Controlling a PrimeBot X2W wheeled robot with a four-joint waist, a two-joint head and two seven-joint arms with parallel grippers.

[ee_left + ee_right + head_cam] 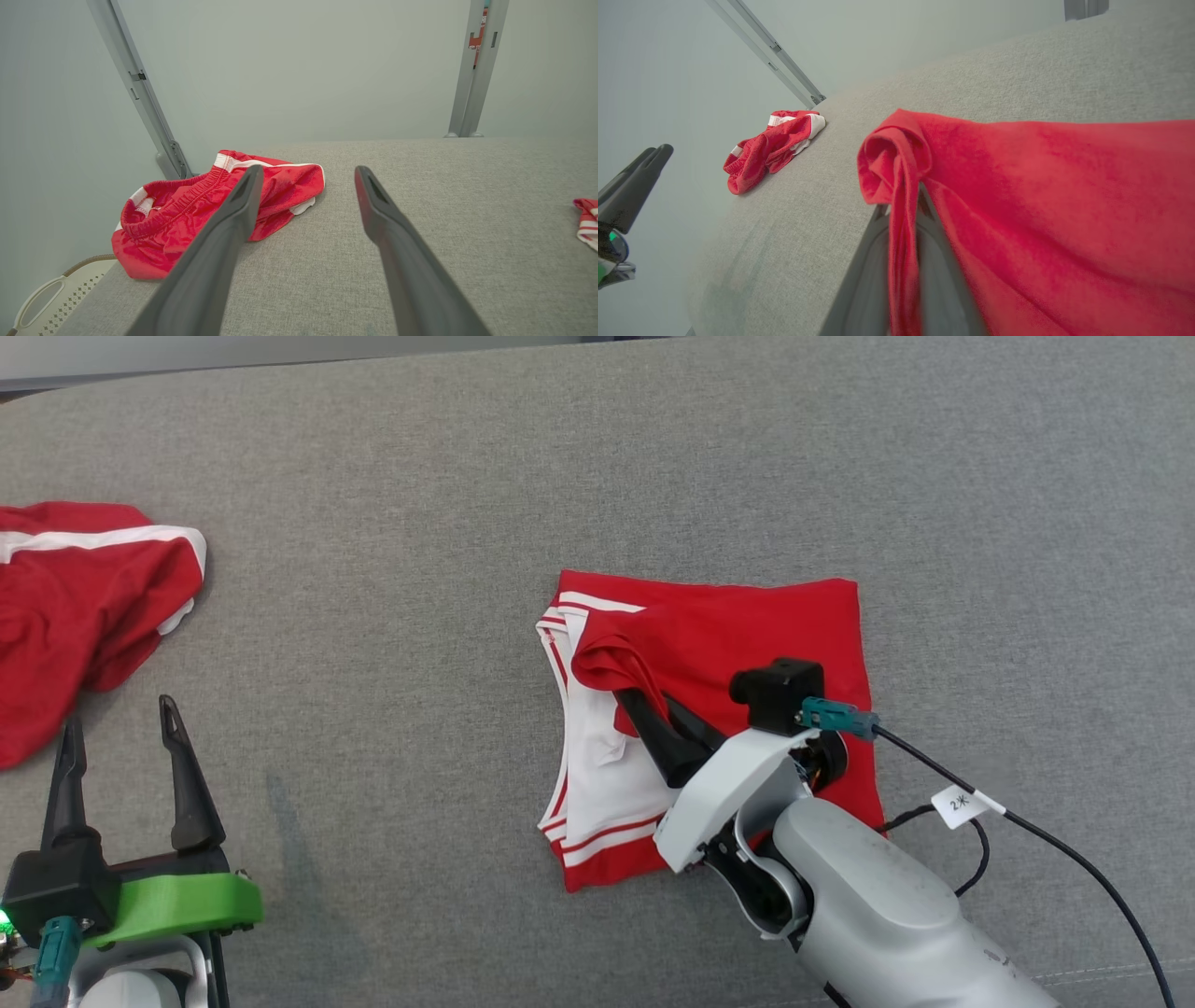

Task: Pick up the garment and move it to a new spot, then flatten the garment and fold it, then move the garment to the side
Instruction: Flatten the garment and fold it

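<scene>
Fabric, grey and woven, covers the counter (pixel 373 476) across the whole head view. Right of centre lies the red jersey garment with white striped trim (pixel 766 625), half doubled over, with its white side bared toward the left. A second red garment with an elastic waistband (pixel 84 597) sits crumpled at the left edge, well apart. The right end effector (pixel 644 705) is clamped on a rolled red edge of the task garment, over the white part. The left end effector (pixel 119 713) hangs at the lower left, fingers apart with nothing between them.

The step in hand looks like the fold. To do it well, I judge the pinched edge should travel low and taut so the layer lands square on the striped hems, and be released only once flat. The free end effector could pin the far side against sliding.

The right wrist view shows cloth bunched between the fingers, which the head view half hides. The left wrist view adds a white perforated basket (pixel 56 294) below the counter's corner.
</scene>
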